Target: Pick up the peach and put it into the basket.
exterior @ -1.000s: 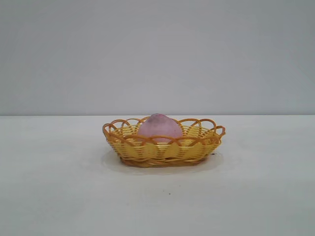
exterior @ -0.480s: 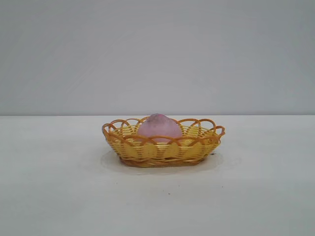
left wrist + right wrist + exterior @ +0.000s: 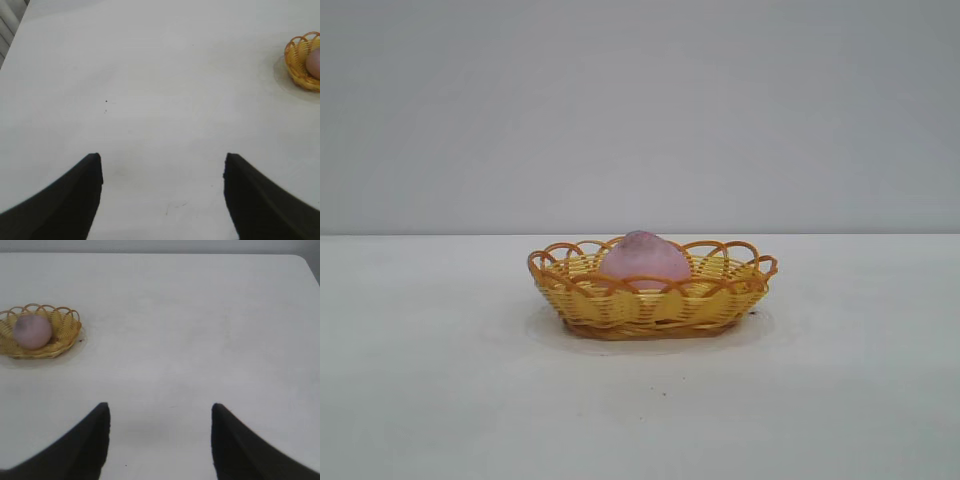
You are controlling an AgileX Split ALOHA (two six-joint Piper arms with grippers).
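The dusty pink peach (image 3: 643, 259) lies inside the yellow woven basket (image 3: 720, 300) with the orange looped rim, at the middle of the white table. The basket (image 3: 62, 330) with the peach (image 3: 32, 331) in it shows far off in the right wrist view, and the basket (image 3: 297, 60) with the peach (image 3: 315, 63) shows at the edge of the left wrist view. My left gripper (image 3: 162, 160) is open and empty over bare table, far from the basket. My right gripper (image 3: 160, 410) is open and empty over bare table, also far from it. Neither arm shows in the exterior view.
The white table (image 3: 440, 400) stretches on all sides of the basket. Its far edge and rounded corner (image 3: 300, 260) show in the right wrist view. A plain grey wall (image 3: 640, 110) stands behind.
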